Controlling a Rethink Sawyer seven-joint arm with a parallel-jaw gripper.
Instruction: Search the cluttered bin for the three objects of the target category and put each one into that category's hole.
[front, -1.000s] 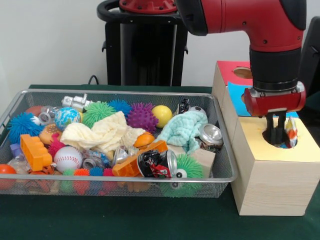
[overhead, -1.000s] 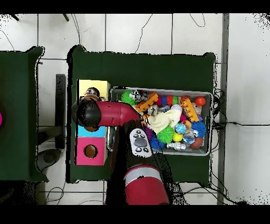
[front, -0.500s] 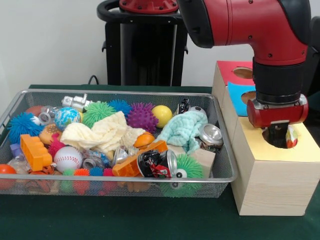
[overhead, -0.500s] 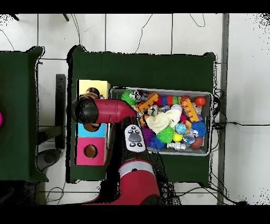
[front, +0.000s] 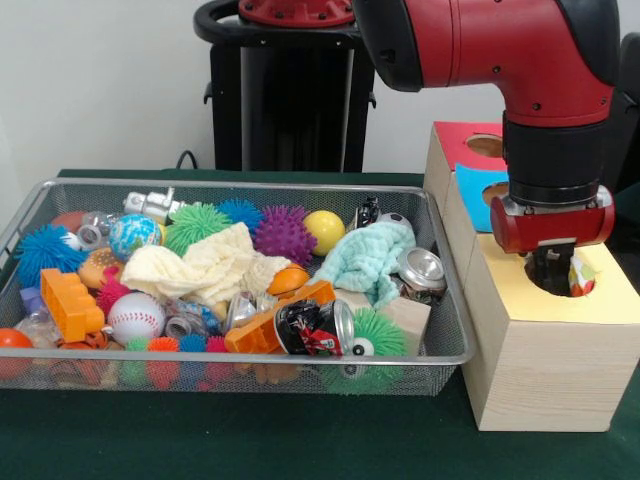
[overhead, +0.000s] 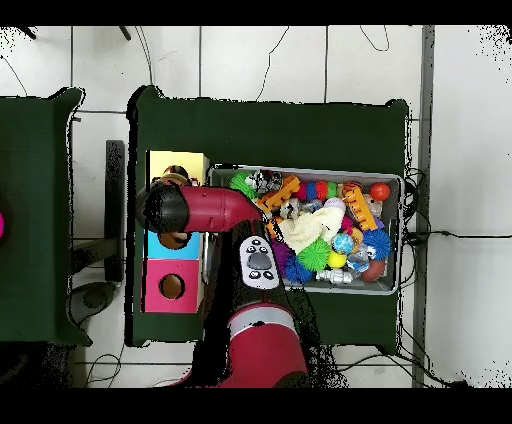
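Pincer (front: 556, 281) at the yellow hole (front: 562, 284).
I see it next to a colourful item (front: 580, 272); bin (front: 452, 330) sits beside the box (front: 540, 372).

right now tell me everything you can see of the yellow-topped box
The yellow-topped box is a pale wooden block with visible grain on its sides and a flat yellow top. It stands on the green table, right beside the wire bin, nearest the front camera in a row with a blue-topped and a red-topped box behind it. A round hole is cut in its top; the gripper hangs at that hole with a colourful item beside its tips.
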